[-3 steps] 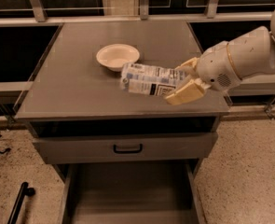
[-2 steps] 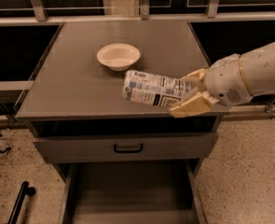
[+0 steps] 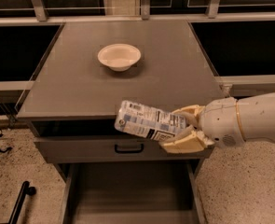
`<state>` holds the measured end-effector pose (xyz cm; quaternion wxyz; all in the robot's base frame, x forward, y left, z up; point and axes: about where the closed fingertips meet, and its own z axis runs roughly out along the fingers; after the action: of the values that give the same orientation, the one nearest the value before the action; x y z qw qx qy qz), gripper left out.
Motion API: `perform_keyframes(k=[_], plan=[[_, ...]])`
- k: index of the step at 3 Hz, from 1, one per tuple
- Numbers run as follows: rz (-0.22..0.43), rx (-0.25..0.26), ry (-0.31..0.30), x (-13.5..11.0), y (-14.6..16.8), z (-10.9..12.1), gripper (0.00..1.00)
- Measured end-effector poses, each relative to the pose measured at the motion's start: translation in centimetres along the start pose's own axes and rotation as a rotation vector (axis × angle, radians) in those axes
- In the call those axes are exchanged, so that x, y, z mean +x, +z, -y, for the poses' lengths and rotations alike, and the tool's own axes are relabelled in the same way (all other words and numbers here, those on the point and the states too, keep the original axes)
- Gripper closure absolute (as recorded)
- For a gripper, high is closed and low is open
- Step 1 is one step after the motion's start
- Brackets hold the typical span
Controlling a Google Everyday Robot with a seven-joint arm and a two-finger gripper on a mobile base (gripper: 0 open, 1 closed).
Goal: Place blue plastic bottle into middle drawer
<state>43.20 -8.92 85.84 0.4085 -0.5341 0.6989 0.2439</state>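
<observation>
My gripper (image 3: 186, 128) is shut on the blue plastic bottle (image 3: 146, 121), a clear bottle with a white-and-pale-blue label, held on its side with its far end pointing left. It hangs in front of the cabinet's front edge, above the middle drawer (image 3: 127, 190). That drawer is pulled out below, showing a flat grey floor and low side walls. My cream fingers (image 3: 183, 144) clamp the bottle's right end; its cap is hidden by them.
A cream bowl (image 3: 119, 56) sits on the grey cabinet top (image 3: 81, 87). A shut drawer front with a black handle (image 3: 129, 148) lies just behind and below the bottle. A black object (image 3: 20, 199) rests on the speckled floor at the left.
My gripper has carried the bottle forward and down, off the cabinet top to in front of its edge, over the open drawer. The bowl has not moved.
</observation>
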Motion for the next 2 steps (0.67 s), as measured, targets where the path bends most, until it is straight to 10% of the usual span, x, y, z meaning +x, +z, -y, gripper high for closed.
perform_keyframes(k=[2], plan=[[-0.004,-0.03,0.006,1.8,0.9,-0.4,1.0]])
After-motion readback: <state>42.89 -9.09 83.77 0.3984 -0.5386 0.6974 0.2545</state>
